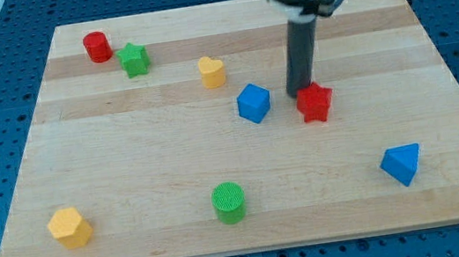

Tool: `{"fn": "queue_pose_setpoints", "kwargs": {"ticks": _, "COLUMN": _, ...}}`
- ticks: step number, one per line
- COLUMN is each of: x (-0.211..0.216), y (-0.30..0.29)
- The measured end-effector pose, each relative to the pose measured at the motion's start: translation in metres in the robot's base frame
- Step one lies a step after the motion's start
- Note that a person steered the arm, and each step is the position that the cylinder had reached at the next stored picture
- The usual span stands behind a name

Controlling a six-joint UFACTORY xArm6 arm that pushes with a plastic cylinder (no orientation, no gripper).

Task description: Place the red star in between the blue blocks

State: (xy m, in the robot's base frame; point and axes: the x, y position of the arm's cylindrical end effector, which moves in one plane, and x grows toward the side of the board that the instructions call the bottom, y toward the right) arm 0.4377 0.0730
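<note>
My tip [299, 94] rests against the red star [316, 102], touching its 10 o'clock edge on the wooden board [130, 186]; the rod is a bare pusher, clamping nothing. The blue cube [254, 103] sits just beside the star at 9 o'clock, while the blue triangular block [402, 163] lies well apart at 4 o'clock.

a red cylinder [96, 47] and green star [135, 59] are noted top left; a yellow heart [212, 72] mid-board; a yellow hexagon [70, 227] and green cylinder [229, 202] along the bottom of the wooden board [127, 160].
</note>
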Motion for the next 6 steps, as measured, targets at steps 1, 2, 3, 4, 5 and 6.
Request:
{"fn": "queue_pose_setpoints", "kwargs": {"ticks": 1, "x": 0.009, "y": -0.007}}
{"fn": "queue_pose_setpoints", "kwargs": {"ticks": 2, "x": -0.021, "y": -0.001}}
{"fn": "queue_pose_setpoints", "kwargs": {"ticks": 3, "x": -0.018, "y": 0.023}}
{"fn": "queue_pose_setpoints", "kwargs": {"ticks": 4, "x": -0.002, "y": 0.034}}
{"fn": "queue_pose_setpoints", "kwargs": {"ticks": 5, "x": 0.016, "y": 0.037}}
{"fn": "queue_pose_setpoints", "kwargs": {"ticks": 6, "x": 0.016, "y": 0.07}}
